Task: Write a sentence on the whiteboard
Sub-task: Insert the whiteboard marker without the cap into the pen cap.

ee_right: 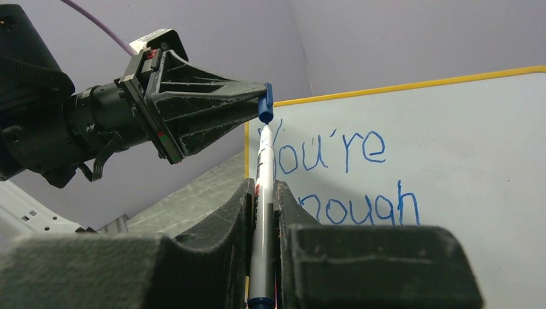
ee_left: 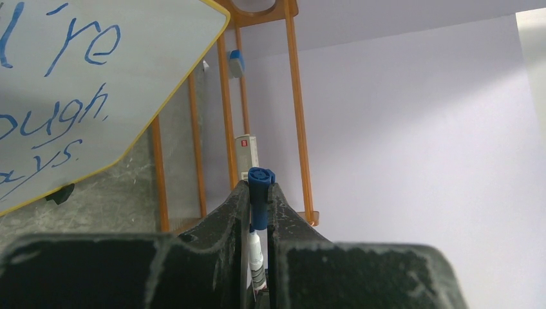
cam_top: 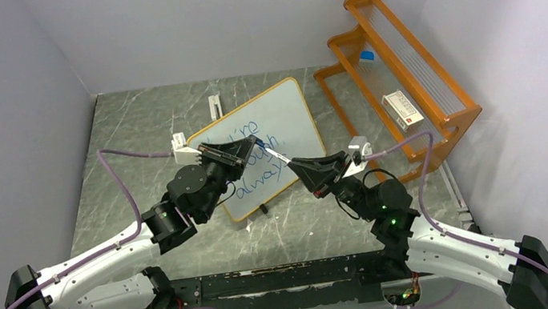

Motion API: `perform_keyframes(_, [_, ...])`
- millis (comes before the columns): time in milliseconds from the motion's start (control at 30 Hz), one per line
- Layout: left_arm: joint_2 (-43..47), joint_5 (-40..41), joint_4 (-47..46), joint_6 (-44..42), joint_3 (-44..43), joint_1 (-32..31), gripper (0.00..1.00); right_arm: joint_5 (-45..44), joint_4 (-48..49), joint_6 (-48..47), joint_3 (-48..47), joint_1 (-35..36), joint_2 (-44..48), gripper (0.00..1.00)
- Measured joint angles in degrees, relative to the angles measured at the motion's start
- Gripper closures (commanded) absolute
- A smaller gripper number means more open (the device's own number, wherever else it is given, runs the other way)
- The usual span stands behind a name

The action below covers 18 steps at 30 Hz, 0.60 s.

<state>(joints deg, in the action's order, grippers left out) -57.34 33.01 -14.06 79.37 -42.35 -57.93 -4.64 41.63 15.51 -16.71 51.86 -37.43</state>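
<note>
**Tip to tip over blue handwriting**

Top view: my left gripper (cam_top: 253, 143) and right gripper (cam_top: 294, 163) meet over the whiteboard (cam_top: 284, 108), which sits mid-table, covered in blue writing.

Left wrist: my left fingers pinch a blue cap (ee_left: 260, 177).

Right wrist: my right fingers clamp a marker (ee_right: 264, 161), and its tip touches that cap.
</note>
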Motion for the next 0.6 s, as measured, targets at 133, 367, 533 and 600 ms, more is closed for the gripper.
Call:
perform_keyframes(133, [-0.1, -0.1, -0.5, 0.0, 0.1, 0.0, 0.95, 0.2, 0.0, 0.2, 0.0, 0.0, -0.2, 1.0])
perform_keyframes(367, [-0.8, -0.3, -1.0, 0.2, 0.1, 0.0, 0.95, 0.1, 0.1, 0.7, 0.0, 0.0, 0.1, 1.0])
perform_keyframes(533, [-0.9, -0.2, -1.0, 0.1, 0.1, 0.0, 0.95, -0.3, 0.1, 0.7, 0.0, 0.0, 0.9, 1.0])
perform_keyframes(600, [-0.9, -0.2, -1.0, 0.1, 0.1, 0.0, 0.95, -0.9, 0.1, 0.7, 0.0, 0.0, 1.1, 1.0])
